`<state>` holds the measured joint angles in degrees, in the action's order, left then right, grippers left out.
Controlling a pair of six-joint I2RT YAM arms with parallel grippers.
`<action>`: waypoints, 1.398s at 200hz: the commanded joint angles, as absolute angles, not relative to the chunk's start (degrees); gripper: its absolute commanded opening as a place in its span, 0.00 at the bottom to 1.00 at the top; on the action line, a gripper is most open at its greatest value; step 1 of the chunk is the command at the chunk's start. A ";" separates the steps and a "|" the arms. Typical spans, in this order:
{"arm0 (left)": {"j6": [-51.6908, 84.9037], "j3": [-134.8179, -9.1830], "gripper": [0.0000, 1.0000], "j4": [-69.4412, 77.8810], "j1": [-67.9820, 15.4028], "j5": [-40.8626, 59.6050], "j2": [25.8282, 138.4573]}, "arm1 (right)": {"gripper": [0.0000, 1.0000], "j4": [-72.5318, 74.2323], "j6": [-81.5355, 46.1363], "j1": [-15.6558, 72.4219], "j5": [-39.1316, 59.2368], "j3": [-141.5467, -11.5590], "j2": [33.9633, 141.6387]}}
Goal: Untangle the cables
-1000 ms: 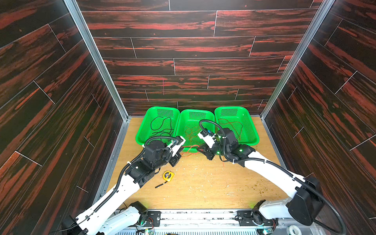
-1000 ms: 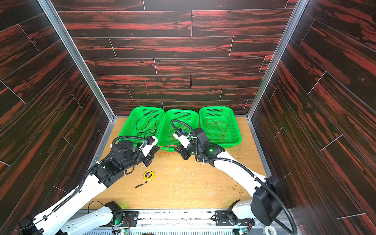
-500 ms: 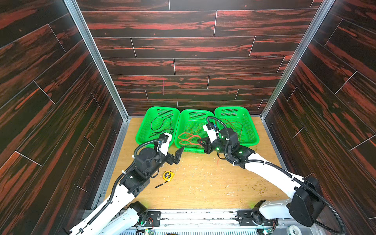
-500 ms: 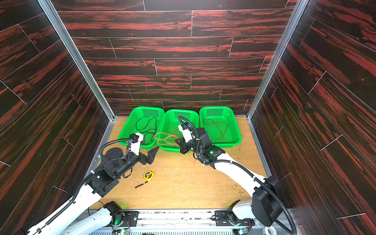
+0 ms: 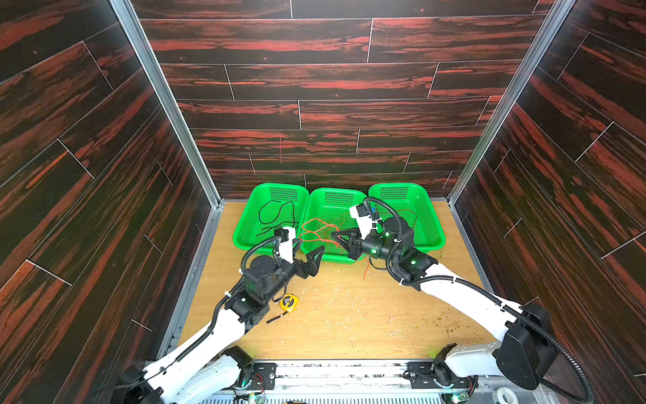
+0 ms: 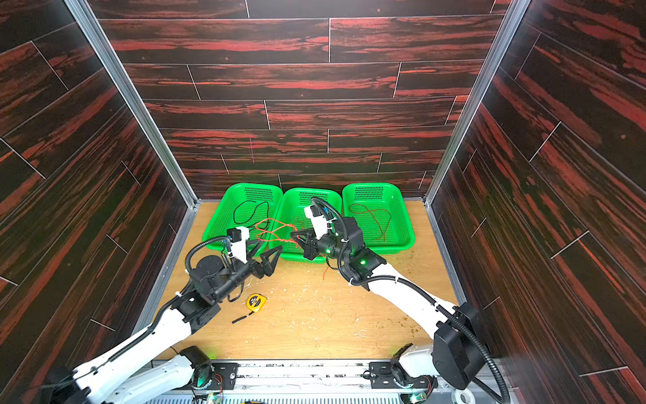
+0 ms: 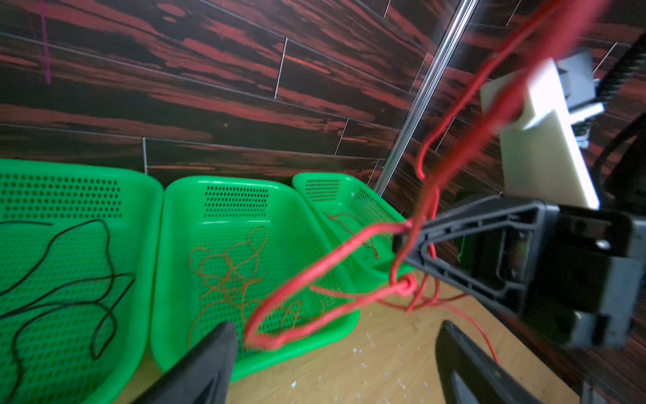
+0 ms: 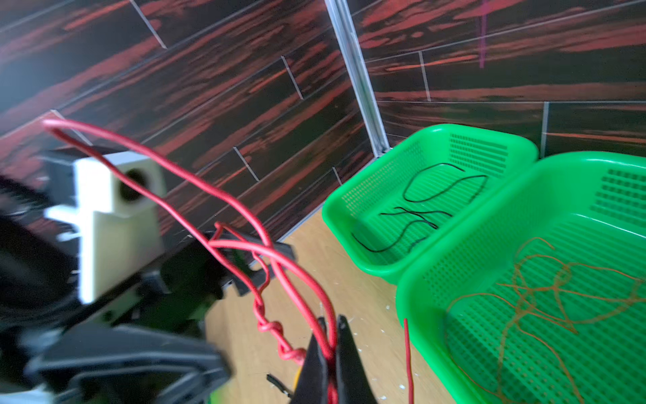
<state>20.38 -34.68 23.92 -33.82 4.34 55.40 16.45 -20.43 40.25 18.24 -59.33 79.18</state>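
The wood counter (image 5: 349,314) lies under both claws. Three green baskets sit in a row past the claw tips: the left basket (image 5: 276,189), the mid basket (image 5: 335,196) & the right basket (image 5: 430,224). The left claw (image 6: 268,249) hangs just in front of the mid basket's near rim, spread wide w/ nothing in it. The right claw (image 8: 331,328) faces it from close by, pressed tight & pinching the red cable (image 7: 314,266).

Done so far, I think:
- The black cable (image 7: 110,259) lies alone in the left basket, past the left claw.
- The orange cable (image 7: 223,276) lies in the mid basket, just past both claws.
- A thin dark red cable (image 6: 389,220) lies in the right basket, off behind the right claw.

So 3 look sorted. The red cable hangs in the air btw the two claws in big loops.

A yellow tape measure (image 5: 290,301) & a short black stick (image 5: 276,318) lie on the counter on the near side of the left claw. They're prob not part of the job.

Left to do: a small knot (image 8: 271,327) sits just beside the right claw's tips. That knot & the twists near it need pulling out. So the job looks mostly done, not all.

Hard to see:
- Both wrist views are blurry.
- One red loop ends right by a left claw finger (image 7: 216,349); can't tell if it touches.
- A red tail drops below the right claw toward the counter; can't tell if it reaches.
- In both top views the red loops & the orange cable mix over the mid basket.
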 commanded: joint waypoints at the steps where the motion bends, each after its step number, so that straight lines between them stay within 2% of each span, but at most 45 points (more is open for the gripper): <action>1: 22.65 -36.12 0.87 30.07 -33.99 6.24 57.48 | 0.00 20.22 -21.46 40.90 22.00 -58.01 78.32; 49: 24.13 -36.78 0.80 36.76 -34.01 6.74 61.35 | 0.00 19.72 -20.11 42.26 22.35 -57.45 77.81; 63: 24.74 -36.46 0.75 39.35 -33.96 6.29 62.30 | 0.00 19.35 -19.78 42.56 22.03 -57.22 77.62; 84: 23.27 -37.00 0.65 35.75 -34.01 3.50 61.81 | 0.00 20.67 -20.47 42.64 22.16 -56.22 77.04; 105: 21.63 -36.13 0.58 35.02 -34.01 2.17 60.37 | 0.00 20.14 -20.48 42.79 22.95 -56.65 77.09; 119: 20.42 -36.03 0.45 34.37 -33.99 2.11 59.70 | 0.00 19.50 -20.48 42.81 23.59 -57.25 77.34; 128: 19.24 -36.20 0.20 33.00 -34.01 1.82 59.21 | 0.00 18.70 -20.08 42.84 23.73 -57.67 77.52; 132: 18.90 -36.24 0.14 32.19 -34.01 1.48 58.96 | 0.00 18.37 -19.94 42.81 23.66 -57.80 77.62; 149: 17.39 -36.27 0.04 29.18 -33.99 0.18 57.91 | 0.00 17.23 -19.61 42.87 23.03 -58.06 77.40; 164: 16.02 -35.55 0.00 27.39 -34.01 -0.98 56.65 | 0.00 15.94 -18.83 42.83 22.22 -58.16 76.50; 232: 5.69 -36.24 0.00 10.81 -34.00 -4.69 50.27 | 0.00 3.86 -11.12 41.53 9.95 -58.88 70.64; 279: -2.91 -39.44 0.00 -6.36 -33.93 -4.87 46.32 | 0.00 -7.07 -8.55 31.68 6.62 -59.68 67.71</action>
